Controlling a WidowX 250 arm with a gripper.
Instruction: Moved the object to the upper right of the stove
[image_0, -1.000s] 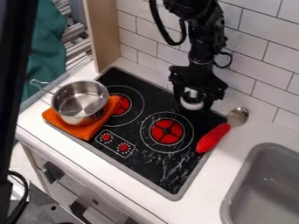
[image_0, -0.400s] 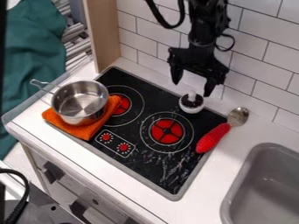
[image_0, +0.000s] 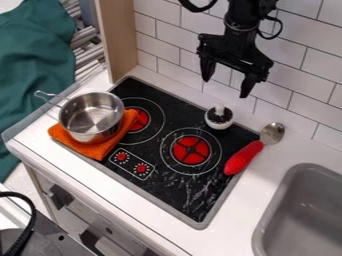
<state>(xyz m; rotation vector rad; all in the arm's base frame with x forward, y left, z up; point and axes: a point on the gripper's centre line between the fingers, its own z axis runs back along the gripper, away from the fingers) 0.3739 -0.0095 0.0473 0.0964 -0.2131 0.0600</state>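
White, round and dark-topped, the small stemmed object (image_0: 219, 119) stands upright on the black stovetop (image_0: 157, 192) — stem upward, long axis vertical — below the black two-finger gripper (image_0: 225, 89), spread wide.

The saucepan (image_0: 91, 116) at left is smooth, shiny metal, its inside brushed-looking, and it sits on a matt, soft orange cloth (image_0: 85, 144). The stovetop (image_0: 188, 192) looks glossy black, with pale streaks on its near right part. At right, the spoon (image_0: 264, 137) has a shiny metal bowl and a ribbed, matt red handle. The far wall tiles (image_0: 307, 70) are smooth with a slight sheen; the sink (image_0: 294, 220) is smooth matt grey.
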